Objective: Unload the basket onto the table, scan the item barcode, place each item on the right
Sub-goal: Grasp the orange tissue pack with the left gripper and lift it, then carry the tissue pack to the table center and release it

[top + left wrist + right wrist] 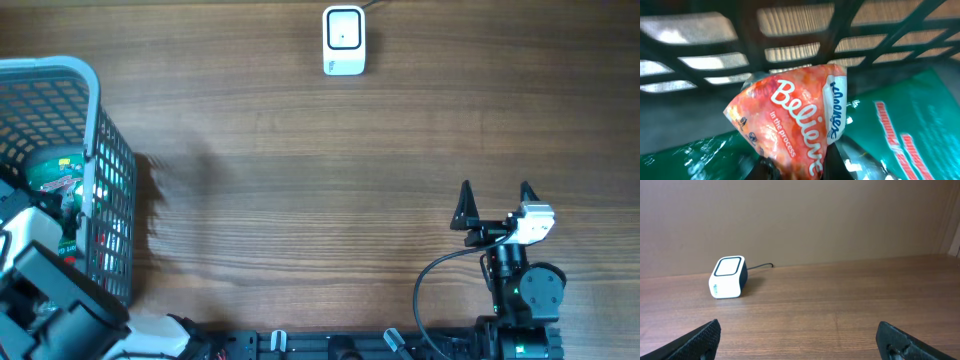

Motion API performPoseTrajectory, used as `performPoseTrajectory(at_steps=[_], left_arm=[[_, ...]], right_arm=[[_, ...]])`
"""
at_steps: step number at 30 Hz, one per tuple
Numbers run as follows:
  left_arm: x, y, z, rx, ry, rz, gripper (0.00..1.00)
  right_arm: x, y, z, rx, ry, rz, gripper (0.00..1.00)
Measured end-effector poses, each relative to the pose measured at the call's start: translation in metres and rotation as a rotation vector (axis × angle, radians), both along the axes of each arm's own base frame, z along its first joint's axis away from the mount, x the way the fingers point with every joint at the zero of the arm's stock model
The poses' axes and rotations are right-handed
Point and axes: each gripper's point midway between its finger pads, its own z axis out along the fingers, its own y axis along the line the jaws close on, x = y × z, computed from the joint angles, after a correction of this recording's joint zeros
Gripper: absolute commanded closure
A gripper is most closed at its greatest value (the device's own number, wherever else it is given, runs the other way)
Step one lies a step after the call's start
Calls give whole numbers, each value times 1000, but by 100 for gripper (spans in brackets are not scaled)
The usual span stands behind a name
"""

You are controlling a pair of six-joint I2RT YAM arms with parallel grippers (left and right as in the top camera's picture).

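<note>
The grey plastic mesh basket (pixel 95 120) stands at the left edge of the brown wooden table (pixel 300 200); inside it, the orange-pink plastic tissue packet (pixel 790 120) lies over green foil bags (pixel 910 130). The white box-shaped barcode scanner (pixel 344 40) sits far-centre, with the right gripper (pixel 495 190) at the near right

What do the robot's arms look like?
Both are mostly black. The right arm has a white block, two pointy black fingers, and a looping black cable. The left arm has chunky black and white parts.
</note>
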Motion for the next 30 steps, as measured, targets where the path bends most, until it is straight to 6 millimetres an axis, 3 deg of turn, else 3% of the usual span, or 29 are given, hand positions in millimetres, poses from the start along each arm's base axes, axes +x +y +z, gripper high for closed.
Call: performPoseTrajectory(at_steps=[1, 3, 4, 5, 6, 7, 8, 9, 10, 11, 12, 14, 17, 18, 19, 22, 24, 28, 30], left_arm=[[0, -1, 11, 9, -20, -4, 96], [6, -10, 60, 54, -135, -43, 96], [13, -16, 97, 97, -231, -83, 96], [22, -32, 157, 168, -393, -160, 96], [26, -43, 193, 212, -492, -204, 96], [28, -55, 216, 230, -568, -243, 96], [32, -82, 253, 252, -699, -328, 96], [36, -124, 298, 278, -843, -471, 96], [37, -150, 318, 278, -909, -562, 96], [38, -194, 340, 254, -986, -714, 96], [40, -232, 347, 203, -1026, -850, 96], [41, -315, 335, 36, -1020, -1147, 96], [44, -392, 286, -164, -854, -1412, 96], [46, -399, 270, -170, -783, -1436, 96], [51, -427, 249, -237, -708, -1513, 96], [67, -499, 166, -309, -406, -1668, 96], [66, -552, 93, -339, -187, -1771, 96], [47, -600, -14, -378, 76, -1846, 95], [37, -601, -35, -388, 150, -1842, 55]], right_arm=[[0, 0, 0, 0, 0, 0, 0], [0, 0, 0, 0, 0, 0, 0], [0, 0, 0, 0, 0, 0, 0], [0, 0, 0, 0, -1, 0, 0], [0, 0, 0, 0, 0, 0, 0], [0, 0, 0, 0, 0, 0, 0], [0, 0, 0, 0, -1, 0, 0], [0, 0, 0, 0, 0, 0, 0], [0, 0, 0, 0, 0, 0, 0], [0, 0, 0, 0, 0, 0, 0], [0, 0, 0, 0, 0, 0, 0], [0, 0, 0, 0, 0, 0, 0], [0, 0, 0, 0, 0, 0, 0], [0, 0, 0, 0, 0, 0, 0], [0, 0, 0, 0, 0, 0, 0], [0, -1, 0, 0, 0, -5, 0], [0, -1, 0, 0, 0, -6, 0], [0, -1, 0, 0, 0, -6, 0], [0, -1, 0, 0, 0, -6, 0]])
